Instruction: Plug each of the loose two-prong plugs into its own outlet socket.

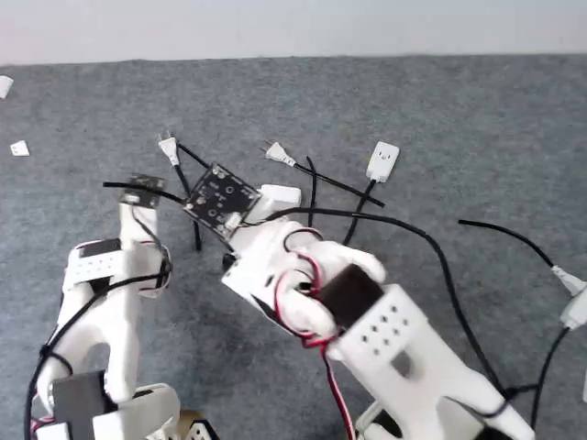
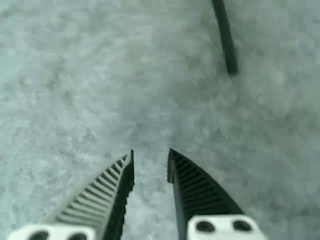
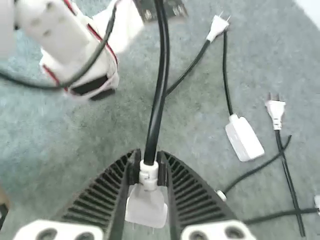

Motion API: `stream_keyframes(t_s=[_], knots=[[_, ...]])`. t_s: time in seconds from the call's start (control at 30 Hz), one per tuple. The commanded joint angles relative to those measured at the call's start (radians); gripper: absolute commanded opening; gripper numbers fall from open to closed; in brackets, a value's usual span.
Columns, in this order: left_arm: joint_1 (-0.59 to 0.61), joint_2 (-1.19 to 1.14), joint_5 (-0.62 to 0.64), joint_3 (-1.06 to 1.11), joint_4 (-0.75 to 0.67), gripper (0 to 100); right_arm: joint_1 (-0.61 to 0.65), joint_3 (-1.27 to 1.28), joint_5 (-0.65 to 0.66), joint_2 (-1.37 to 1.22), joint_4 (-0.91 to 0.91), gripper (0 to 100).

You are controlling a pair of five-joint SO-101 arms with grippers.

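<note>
Seen from the high view: coarse grey carpet (image 1: 477,119) as the work surface, strewn with thin black cable (image 1: 443,266) in loose curves. Lying on it, near each other, a first loose plug (image 1: 168,148) and a second loose plug (image 1: 276,152), both small and white with bare metal prongs. Farther along, a flat white outlet socket (image 1: 382,161) with rounded corners. Stretched over the carpet, two glossy white plastic arms (image 1: 103,275), the bulkier tipped with a square black circuit board (image 1: 220,200).

Seen from the left wrist view: left gripper (image 2: 150,153) over bare carpet, ridged wedge-shaped fingers (image 2: 197,195) parted by a narrow gap, grasping nothing. Cannot tell whether touching the pile. Ahead, a blunt black cable end (image 2: 226,45).

Seen from the right wrist view: right gripper (image 3: 148,155) clenched on a held plug (image 3: 145,202), smooth white moulded body squeezed between black ribbed wedges, ringed collar and black cable running straight out past the tips. Well apart on the carpet, a white oblong outlet block (image 3: 244,137), a cabled plug (image 3: 218,25) beside the end of the block's black cable, and a stray plug (image 3: 275,107) near it.
</note>
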State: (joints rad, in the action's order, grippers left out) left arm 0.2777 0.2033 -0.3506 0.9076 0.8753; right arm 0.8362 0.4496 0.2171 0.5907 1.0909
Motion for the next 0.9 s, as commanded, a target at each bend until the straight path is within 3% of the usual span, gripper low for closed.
stream_keyframes(t_s=[0.0, 0.27, 0.53, 0.63, 0.87], knots=[[-0.054, 0.133, -0.106, 0.074, -0.017, 10, 0.004, 0.017, 0.006, -0.065, -0.102, 0.8], [-0.126, 0.572, -0.189, 0.395, -0.124, 10, 0.028, 0.025, -0.029, -0.188, -0.154, 0.8], [-0.141, 0.651, -0.199, 0.446, -0.127, 10, 0.024, 0.026, -0.058, -0.188, -0.154, 0.8], [-0.140, 0.651, -0.193, 0.449, -0.157, 10, -0.021, 0.026, -0.144, -0.191, -0.153, 0.8], [-0.077, 0.652, 0.123, 0.504, -0.379, 10, -0.314, 0.094, -0.377, -0.191, -0.148, 0.8]])
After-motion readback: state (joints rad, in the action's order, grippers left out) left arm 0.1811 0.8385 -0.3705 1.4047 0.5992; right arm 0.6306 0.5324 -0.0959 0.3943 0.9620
